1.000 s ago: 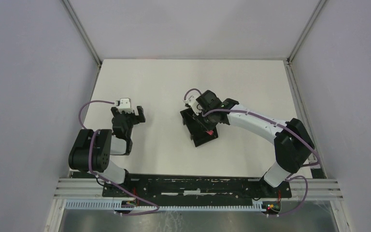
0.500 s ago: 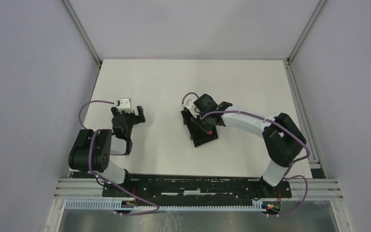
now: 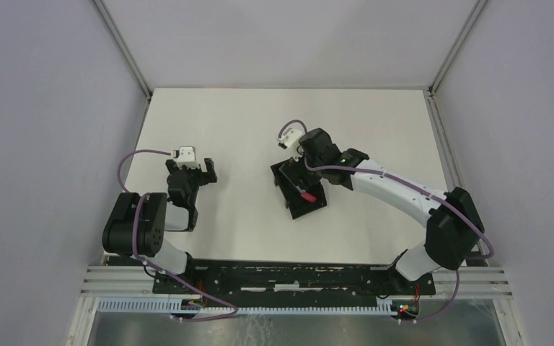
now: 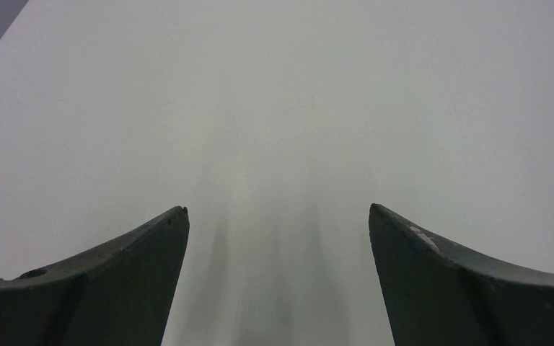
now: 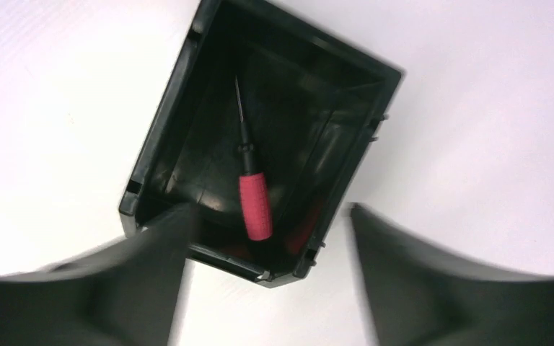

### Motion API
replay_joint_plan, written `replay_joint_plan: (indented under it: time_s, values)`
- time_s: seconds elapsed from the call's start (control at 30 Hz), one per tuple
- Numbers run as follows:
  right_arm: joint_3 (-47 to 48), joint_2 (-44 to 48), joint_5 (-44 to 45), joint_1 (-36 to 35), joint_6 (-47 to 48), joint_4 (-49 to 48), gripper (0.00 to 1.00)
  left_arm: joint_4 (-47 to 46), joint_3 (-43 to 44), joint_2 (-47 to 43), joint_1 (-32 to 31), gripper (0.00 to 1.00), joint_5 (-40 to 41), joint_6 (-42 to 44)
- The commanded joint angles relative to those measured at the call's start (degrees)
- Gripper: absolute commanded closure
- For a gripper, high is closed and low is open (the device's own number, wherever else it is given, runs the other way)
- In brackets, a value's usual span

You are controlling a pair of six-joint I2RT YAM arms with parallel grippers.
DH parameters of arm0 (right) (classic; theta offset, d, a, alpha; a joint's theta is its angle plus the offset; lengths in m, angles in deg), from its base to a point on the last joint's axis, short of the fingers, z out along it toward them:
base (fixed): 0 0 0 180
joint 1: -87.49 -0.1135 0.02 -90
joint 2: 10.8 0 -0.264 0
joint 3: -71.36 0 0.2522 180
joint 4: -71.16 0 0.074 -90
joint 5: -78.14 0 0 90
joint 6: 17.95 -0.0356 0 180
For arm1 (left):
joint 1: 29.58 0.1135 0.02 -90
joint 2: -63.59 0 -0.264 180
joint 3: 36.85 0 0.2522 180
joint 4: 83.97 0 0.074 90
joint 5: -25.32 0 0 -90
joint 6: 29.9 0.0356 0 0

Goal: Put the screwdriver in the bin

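The screwdriver (image 5: 255, 205) lies flat on the floor of the bin (image 5: 160, 137), lengthwise: a short red handle with a thin, dark, needle-like shaft. The right fingers (image 5: 101, 295) hang spread wide above the black open-topped bin, gripping nothing. Off to the side, the left fingers (image 4: 101, 281) are also parted wide and empty over the white bench (image 3: 223, 122).

The bin (image 5: 167, 137) looks like black plastic, smooth, with a soft sheen on its inner walls. The screwdriver (image 5: 254, 205) has a red, faintly ribbed, matt handle and a thin dark shaft of dull metal. The table (image 4: 281, 86) is white, matt and smooth. The fingers (image 4: 115, 281) of my left gripper (image 4: 277, 210) look like dark matt plastic, and one has a pale scuff.
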Motion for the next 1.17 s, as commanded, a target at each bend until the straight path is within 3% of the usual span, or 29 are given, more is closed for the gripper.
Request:
replay_joint_plan:
  time_s: [0.0,0.2,0.43,0.73,0.93,1.13]
  values:
    - [0.22,8.47,5.17,-0.08,-0.93,-5.31,0.02,-1.72,0.61,-0.42,0.20,0.00,-0.50,-0.83]
    - [-8.03,18.78,16.84,2.80,0.59,-13.26,0.02,-1.72,0.61,-0.42,0.20,0.00,-0.48,-0.83]
    - [-27.79,31.59,19.87,11.92,-1.10,-30.64,0.02,-1.72,0.61,-0.42,0.20,0.00,-0.50,-0.83]
    - [-50.90,38.05,21.55,20.01,-4.86,-48.47,0.02,-1.72,0.61,-0.42,0.20,0.00,-0.48,-0.83]
    - [-57.15,38.02,21.04,21.39,-7.58,-54.59,0.02,-1.72,0.63,-0.34,0.20,0.00,-0.48,-0.83]
    - [-56.59,36.66,21.01,21.79,-7.72,-54.07,0.02,-1.72,0.61,-0.42,0.20,0.00,-0.53,-0.83]
